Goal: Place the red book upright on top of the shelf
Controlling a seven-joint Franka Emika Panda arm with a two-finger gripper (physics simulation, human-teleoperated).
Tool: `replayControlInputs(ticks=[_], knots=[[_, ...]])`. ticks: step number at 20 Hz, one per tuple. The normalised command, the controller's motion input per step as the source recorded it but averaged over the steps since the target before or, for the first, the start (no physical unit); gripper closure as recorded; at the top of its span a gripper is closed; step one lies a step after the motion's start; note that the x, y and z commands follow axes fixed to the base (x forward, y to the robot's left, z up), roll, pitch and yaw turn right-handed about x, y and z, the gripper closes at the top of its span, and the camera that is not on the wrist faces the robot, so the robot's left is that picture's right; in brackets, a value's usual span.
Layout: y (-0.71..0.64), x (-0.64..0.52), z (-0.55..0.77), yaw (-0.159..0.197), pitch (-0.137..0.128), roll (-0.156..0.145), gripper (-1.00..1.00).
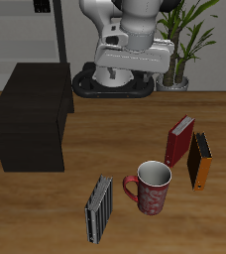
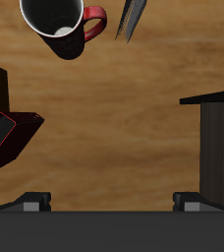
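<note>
red book (image 1: 179, 140) upright beside mug (image 1: 151, 188); shelf (image 1: 31, 116) well apart.

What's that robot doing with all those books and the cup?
Nothing is being held yet. The robot's gripper hangs open, high above the wooden table. The slim dark-red book stands on the table next to the orange-and-black book, not far from the red patterned mug. The big matte-black box-shaped shelf sits across the table with nothing on its flat top. The grey ribbed book stands near the table's front edge.
</note>
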Motion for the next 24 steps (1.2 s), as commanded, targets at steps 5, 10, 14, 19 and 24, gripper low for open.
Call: replayControlInputs(ticks=[5,10,14,19,24], knots=[[0.54,0.04,-0.20,-0.058,0.003,0.016,-1.00],[0.37,0.02,-0.13,-0.019,-0.012,0.034,-1.00],[0.53,0.02,-0.32,-0.004,0.033,0.102,-1.00],[0.24,0.01,-0.25,0.006,0.012,0.052,-1.00],[0.08,0.07,-0.16,-0.057,0.001,0.020,-1.00]])
